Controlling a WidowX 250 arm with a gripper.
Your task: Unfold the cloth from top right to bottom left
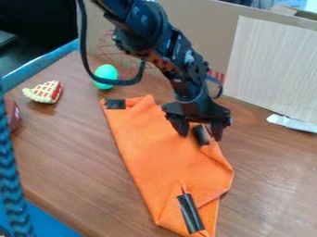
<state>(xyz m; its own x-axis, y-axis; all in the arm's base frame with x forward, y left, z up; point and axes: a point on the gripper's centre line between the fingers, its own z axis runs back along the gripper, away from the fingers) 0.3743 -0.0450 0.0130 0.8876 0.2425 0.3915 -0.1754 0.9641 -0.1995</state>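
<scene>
The orange cloth (161,157) lies partly folded on the wooden table, running from the upper middle down to the bottom edge of the view. Dark tape pieces mark it at the upper left, near the gripper and at the lower end. A folded layer bulges along its right side. Over the cloth's upper right corner hangs my gripper (199,132), pointing down and open, with its two fingers spread to either side of a dark tape piece (200,135). Whether the fingertips touch the cloth, I cannot tell.
Beyond the cloth's upper left lie a green egg-shaped toy (106,77) and a toy pie slice (44,92). A white object (292,123) rests at the right by the upright board (272,69). Blue braided material runs down the left edge.
</scene>
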